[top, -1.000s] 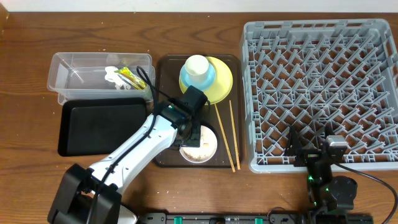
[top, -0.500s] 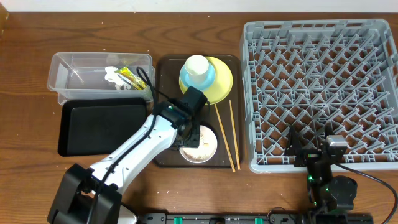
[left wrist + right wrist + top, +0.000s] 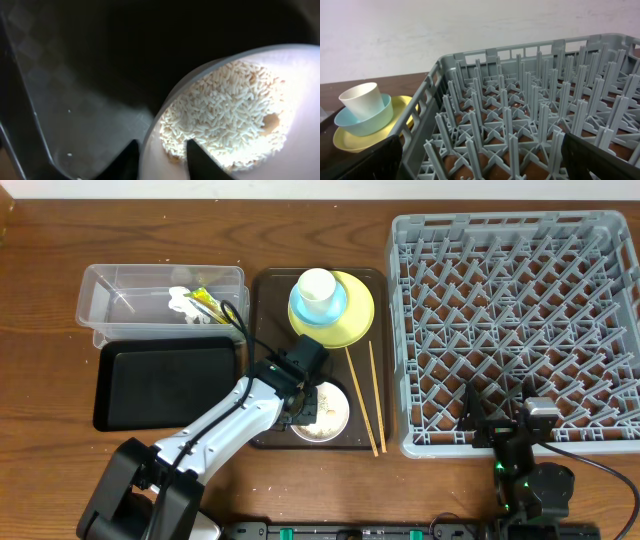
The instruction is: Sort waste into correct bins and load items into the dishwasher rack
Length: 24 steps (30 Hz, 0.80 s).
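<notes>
Well left of the left fingers (image 3: 161, 147), a crumpled tissue (image 3: 181, 302) and a snack wrapper (image 3: 207, 304) lie in the clear tub (image 3: 110, 280). Those fingers straddle the white bowl (image 3: 300, 65) at its rim, one outside, one inside on the rice (image 3: 225, 110); whether they pinch it I cannot tell. The right fingers (image 3: 480, 155) stand wide apart, with the dishwasher rack (image 3: 520, 115) just ahead of them.

1. White bowl (image 3: 335, 416): upright on brown serving tray (image 3: 262, 285), filled with rice-like crumbs (image 3: 225, 115).
2. White cup (image 3: 316, 286): upright in light blue dish (image 3: 320, 319), on yellow plate (image 3: 360, 310).
3. Two chopsticks (image 3: 377, 395): lay parallel beside the bowl.
4. Tissue (image 3: 181, 302), wrapper (image 3: 207, 302): lay in clear tub (image 3: 110, 280).
5. Black tray (image 3: 160, 385): lay flat, touching the tub.
6. Grey rack (image 3: 520, 330): stood at far right.
</notes>
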Motion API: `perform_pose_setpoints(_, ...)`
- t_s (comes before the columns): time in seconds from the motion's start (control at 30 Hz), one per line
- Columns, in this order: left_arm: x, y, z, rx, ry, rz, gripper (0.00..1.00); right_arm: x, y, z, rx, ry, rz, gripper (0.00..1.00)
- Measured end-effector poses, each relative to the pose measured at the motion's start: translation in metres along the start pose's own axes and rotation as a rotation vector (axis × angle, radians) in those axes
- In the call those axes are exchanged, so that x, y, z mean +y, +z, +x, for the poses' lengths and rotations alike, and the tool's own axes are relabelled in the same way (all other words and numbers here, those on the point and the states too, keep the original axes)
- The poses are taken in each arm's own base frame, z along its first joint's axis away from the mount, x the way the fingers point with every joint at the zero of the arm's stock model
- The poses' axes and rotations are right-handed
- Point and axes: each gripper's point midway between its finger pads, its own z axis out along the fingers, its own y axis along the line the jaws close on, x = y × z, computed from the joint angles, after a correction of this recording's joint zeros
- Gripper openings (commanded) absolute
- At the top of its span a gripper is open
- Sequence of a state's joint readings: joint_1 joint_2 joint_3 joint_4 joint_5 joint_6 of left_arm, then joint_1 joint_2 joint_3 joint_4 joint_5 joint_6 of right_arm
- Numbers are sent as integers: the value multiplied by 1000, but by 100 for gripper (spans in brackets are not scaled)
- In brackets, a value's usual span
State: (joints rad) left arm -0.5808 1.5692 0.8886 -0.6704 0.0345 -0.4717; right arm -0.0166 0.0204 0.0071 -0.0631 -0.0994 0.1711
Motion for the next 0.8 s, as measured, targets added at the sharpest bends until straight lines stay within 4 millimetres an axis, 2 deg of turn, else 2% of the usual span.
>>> perform_pose_setpoints(0.2,3,0,-4,-19,0,-21,27,0,0,0,0,0,0,99)
perform_pose_setpoints(0.4,14,-1,-13,-66,-7,-78,19,0,0,0,0,0,0,99)
perform_pose_setpoints(0.8,35,-3,-36,-146,-68,-131,19,0,0,0,0,0,0,99)
